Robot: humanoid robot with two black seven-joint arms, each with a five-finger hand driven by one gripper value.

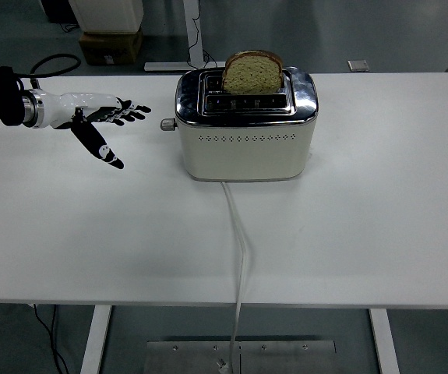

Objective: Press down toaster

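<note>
One cream-bodied toaster [245, 125] with a chrome top stands on the white table [364, 226], set toward the far edge and slightly left of the table's middle. Its top carries two long slots: the far slot holds one slice of brown bread [252, 72], upright and standing well above the chrome, while the near slot shows nothing rising from it. One small round lever knob [165, 124] projects from the toaster's left end, near the top. A single row of small perforations runs along the toaster's near face. One white power cord [239, 257] leaves the bottom of that face, crosses the table toward the viewer and drops over the near edge to the floor. One robot hand is in view, the left hand [103, 121], reaching in from the left edge on a white forearm with a black sleeve behind it. The hand holds nothing: its four fingers [134, 113] are extended and slightly spread, pointing right toward the knob, and the thumb [107, 149] angles down and toward the viewer. The fingertips lie near the knob but apart from it, with bare table showing between them. The hand appears to hover above the tabletop rather than rest on it. Beyond the far edge of the table, one cardboard box [110, 45] sits on the floor with a white object on top of it.
</note>
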